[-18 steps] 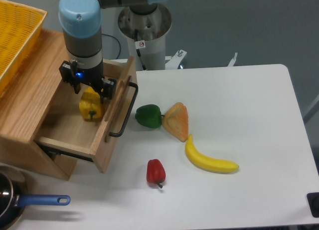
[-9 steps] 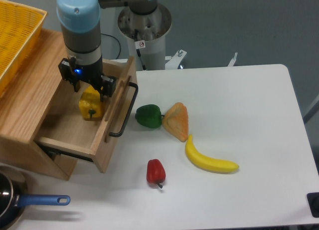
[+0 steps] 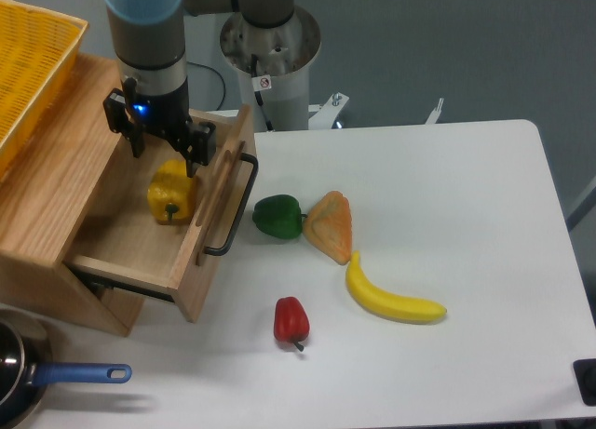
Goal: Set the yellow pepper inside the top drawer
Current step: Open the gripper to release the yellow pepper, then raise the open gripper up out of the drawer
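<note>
Yellow pepper lying in the open top drawer, fingers lifted clear of it.

Nearest the camera a pan (image 3: 23, 378) with a blue handle sits at the surface's (image 3: 447, 224) front left corner, with a red pepper (image 3: 291, 321) and a banana (image 3: 391, 299) further right. Behind them lie a green pepper (image 3: 277, 215) and an orange wedge-shaped piece (image 3: 330, 226). The top drawer (image 3: 200, 252) stands pulled out, and the yellow pepper (image 3: 171, 193) rests inside near its front panel. Above it the gripper (image 3: 160, 140) hangs with its fingers (image 3: 197, 148) spread wide, seemingly touching nothing, though the gap is hard to judge. A second ago they flanked the pepper lower down; they have since risen. A yellow basket (image 3: 28, 66) sits atop the cabinet.
</note>
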